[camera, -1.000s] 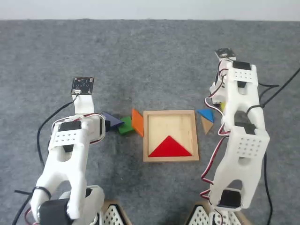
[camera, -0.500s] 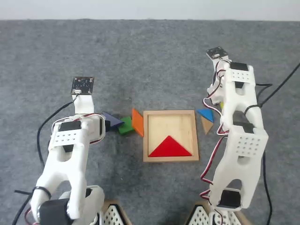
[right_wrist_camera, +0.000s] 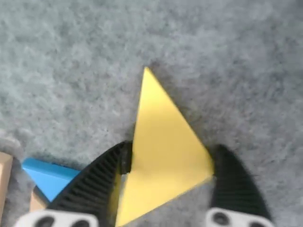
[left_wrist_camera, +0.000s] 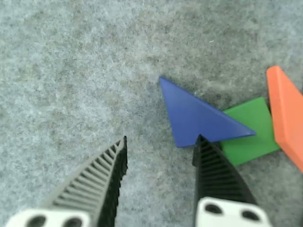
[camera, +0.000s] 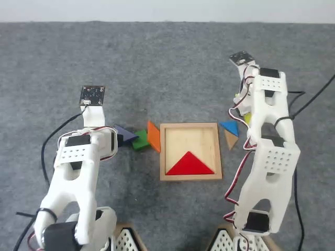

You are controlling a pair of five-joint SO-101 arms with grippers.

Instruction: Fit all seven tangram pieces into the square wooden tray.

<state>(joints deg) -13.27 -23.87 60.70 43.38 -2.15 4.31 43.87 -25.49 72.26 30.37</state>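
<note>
The right end effector (right_wrist_camera: 173, 158) is closing on a yellow wooden triangle (right_wrist_camera: 163, 156). One ridged black finger (right_wrist_camera: 94, 182) is at a long edge, the other at the opposite corner, and the piece's point sticks out beyond the tips. In the high view the piece shows as a sliver of yellow under the white arm at the right of the frame. It lies just right of a light blue wooden triangle (camera: 229, 126) and a tan wooden triangle (camera: 231, 139), which touch each other just beside the right rim of the square wooden tray (camera: 190, 126). The tray sits at the centre of the frame on the grey felt surface (camera: 157, 68). It holds a large red wooden triangle (camera: 189, 164) lying flat against its lower wall, apex pointing up. The left end effector (left_wrist_camera: 161, 139) is open, its fingers spread above the surface; one fingertip is right at the edge of a dark blue wooden triangle (left_wrist_camera: 196, 116) and the other is over bare felt. That triangle touches a green wooden square (left_wrist_camera: 251, 130), which touches an orange wooden parallelogram (left_wrist_camera: 286, 113). In the high view these three lie in a row just left of the tray, with the orange piece nearest its left rim.
</note>
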